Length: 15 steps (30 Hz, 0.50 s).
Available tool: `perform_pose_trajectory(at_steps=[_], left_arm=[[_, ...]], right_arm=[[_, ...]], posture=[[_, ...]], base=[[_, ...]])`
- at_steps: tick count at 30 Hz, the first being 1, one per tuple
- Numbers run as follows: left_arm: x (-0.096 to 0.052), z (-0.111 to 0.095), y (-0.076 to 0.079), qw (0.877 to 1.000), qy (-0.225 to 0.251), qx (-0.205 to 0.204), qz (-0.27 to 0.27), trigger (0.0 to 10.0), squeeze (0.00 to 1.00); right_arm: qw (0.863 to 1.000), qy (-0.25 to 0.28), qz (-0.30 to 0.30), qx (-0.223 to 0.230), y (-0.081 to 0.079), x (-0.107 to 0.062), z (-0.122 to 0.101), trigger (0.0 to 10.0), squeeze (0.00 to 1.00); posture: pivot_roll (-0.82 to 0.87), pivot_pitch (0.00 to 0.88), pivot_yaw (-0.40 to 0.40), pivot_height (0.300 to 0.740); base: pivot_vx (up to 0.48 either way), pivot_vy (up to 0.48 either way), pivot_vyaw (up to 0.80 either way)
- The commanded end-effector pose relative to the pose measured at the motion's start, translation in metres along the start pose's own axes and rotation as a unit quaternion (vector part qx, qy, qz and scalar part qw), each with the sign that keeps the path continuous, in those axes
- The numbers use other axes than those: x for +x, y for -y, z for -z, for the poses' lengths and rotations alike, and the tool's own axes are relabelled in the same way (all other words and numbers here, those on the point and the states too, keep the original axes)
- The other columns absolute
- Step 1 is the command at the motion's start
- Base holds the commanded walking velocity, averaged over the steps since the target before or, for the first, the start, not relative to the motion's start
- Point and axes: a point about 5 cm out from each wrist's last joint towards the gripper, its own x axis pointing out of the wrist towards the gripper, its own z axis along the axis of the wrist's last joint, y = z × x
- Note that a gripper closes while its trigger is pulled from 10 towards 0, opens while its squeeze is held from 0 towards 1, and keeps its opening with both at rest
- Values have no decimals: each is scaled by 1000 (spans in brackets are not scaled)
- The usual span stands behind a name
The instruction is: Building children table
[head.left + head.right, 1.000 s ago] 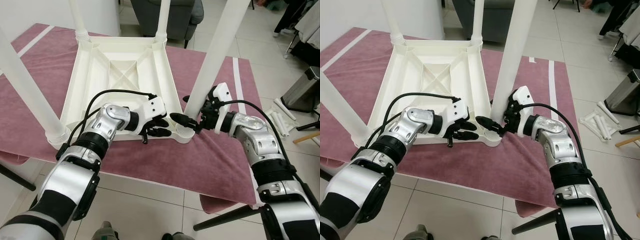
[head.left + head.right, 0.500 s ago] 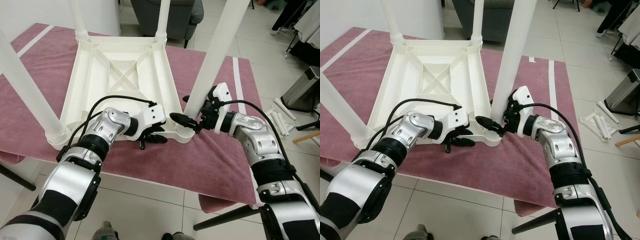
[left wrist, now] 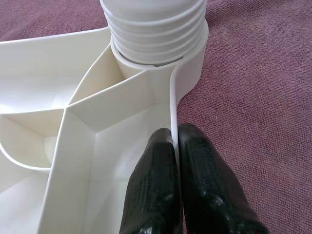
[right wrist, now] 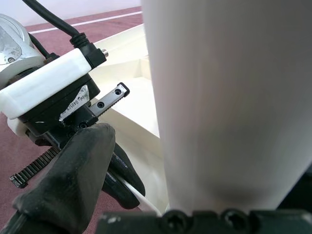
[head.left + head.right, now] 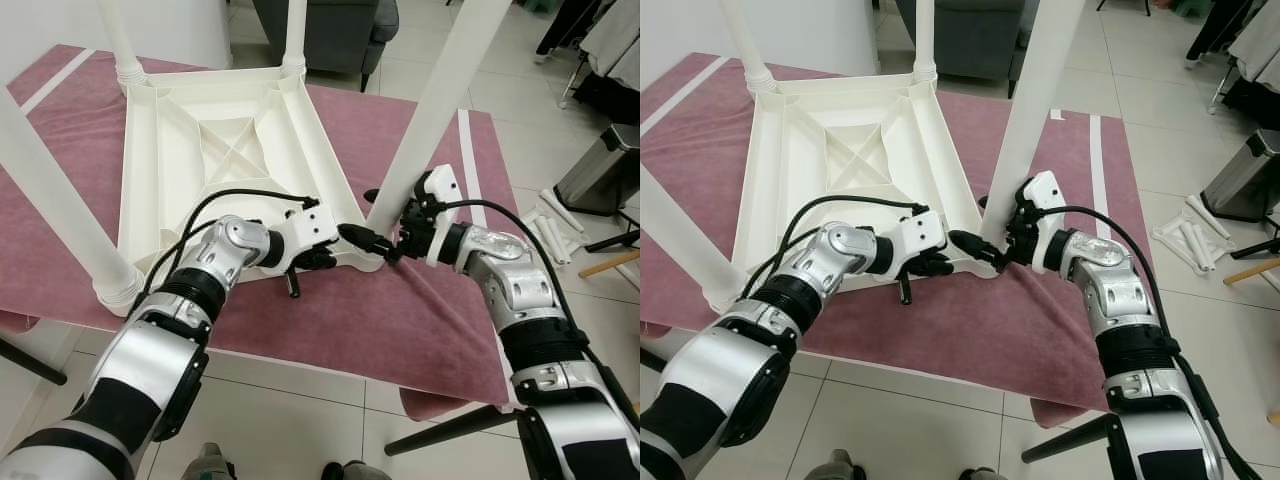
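Children's table, white plastic, lies upside down on a maroon cloth spread over a larger surface, its ribbed underside facing up and four round legs standing upward from the corner sockets. Beyond the cloth are a tiled floor, a dark armchair and a metal bin.

The near right leg leans slightly and sits in its threaded corner socket. The right gripper straddles the base of this leg, its fingers spread wide around the tube and not visibly pressing it. The left gripper pinches the thin rim of the table frame just beside that socket, its two fingers squeezed together on the plastic edge.

The table looks light, stiff and smooth, so likely slippery. The thin rim and ribs give the surest hold for steadying it; the leg is best taken low, near the socket, for turning.
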Motion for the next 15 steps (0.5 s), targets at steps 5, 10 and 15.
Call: perform_pose_trajectory(at_steps=[5, 10, 15], left_arm=[[-13, 12, -1, 1000, 4, 16, -21, 0, 0], [-22, 15, 7, 998, 11, 35, 47, 0, 0], [-27, 19, 10, 997, 8, 42, 69, 0, 0]], right_arm=[[1000, -7, -3, 1, 0, 0, 2, 10000, 0], [1000, -7, 1, -1, 3, 1, 1, 10000, 0], [1000, -4, 5, -4, 5, 3, -2, 10000, 0]], posture=[[117, 74, -2, 740], [119, 71, -3, 740], [123, 70, -8, 740]], base=[[0, 0, 0], [0, 0, 0], [0, 0, 0]])
